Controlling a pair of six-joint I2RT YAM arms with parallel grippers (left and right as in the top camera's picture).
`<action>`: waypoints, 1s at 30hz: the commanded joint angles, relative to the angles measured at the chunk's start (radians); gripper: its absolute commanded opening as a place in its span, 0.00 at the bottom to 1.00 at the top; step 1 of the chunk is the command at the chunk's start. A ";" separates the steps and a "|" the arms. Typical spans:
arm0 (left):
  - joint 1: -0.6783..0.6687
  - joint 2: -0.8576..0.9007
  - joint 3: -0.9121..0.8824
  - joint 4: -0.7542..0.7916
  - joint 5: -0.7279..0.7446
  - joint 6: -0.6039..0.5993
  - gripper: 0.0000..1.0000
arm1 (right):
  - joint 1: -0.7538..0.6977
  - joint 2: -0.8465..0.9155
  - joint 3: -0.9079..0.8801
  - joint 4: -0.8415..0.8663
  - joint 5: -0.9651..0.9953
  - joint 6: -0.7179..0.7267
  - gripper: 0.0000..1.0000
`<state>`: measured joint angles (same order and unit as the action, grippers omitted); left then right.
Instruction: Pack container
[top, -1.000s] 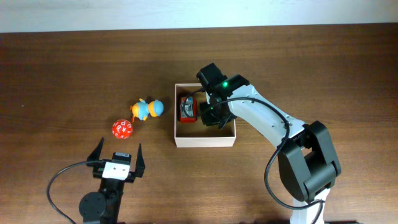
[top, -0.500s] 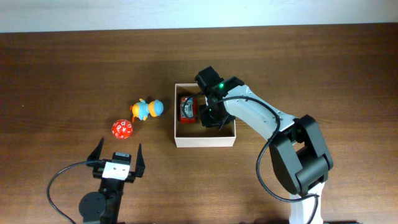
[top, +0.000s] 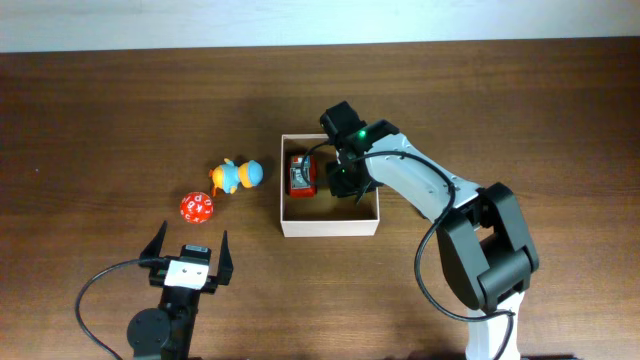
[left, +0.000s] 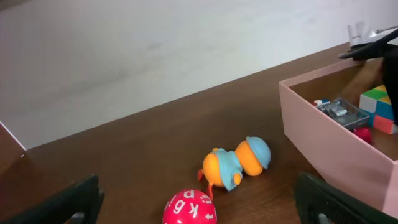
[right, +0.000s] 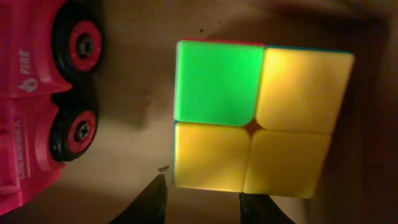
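Brown table (top: 500, 90), container (top: 330, 227) sits about mid-table with the right gripper (right: 202, 202) down inside it, tips only slightly apart, pinching nothing. Left gripper (top: 192, 233) is spread wide near the front edge. In the box: red truck (right: 31, 106) and cube (right: 261, 118), close but not touching

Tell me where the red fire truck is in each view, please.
Overhead: fire truck in the left half of the container.
Left wrist: fire truck at far right, inside the container.
Right wrist: fire truck at left edge, wheels showing.
Shared landmark: the container.
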<state>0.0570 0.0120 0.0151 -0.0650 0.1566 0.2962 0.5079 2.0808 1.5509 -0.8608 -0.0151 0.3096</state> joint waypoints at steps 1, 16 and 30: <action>-0.005 -0.007 -0.006 -0.002 -0.004 0.012 0.99 | -0.006 0.002 -0.010 0.003 0.017 -0.018 0.33; -0.005 -0.007 -0.006 -0.002 -0.004 0.012 0.99 | 0.080 0.002 -0.009 0.024 -0.079 -0.093 0.33; -0.005 -0.007 -0.006 -0.002 -0.004 0.012 0.99 | 0.079 0.002 -0.008 0.112 -0.035 -0.252 0.33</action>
<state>0.0570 0.0120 0.0151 -0.0650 0.1566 0.2962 0.5907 2.0808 1.5509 -0.7616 -0.0753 0.1188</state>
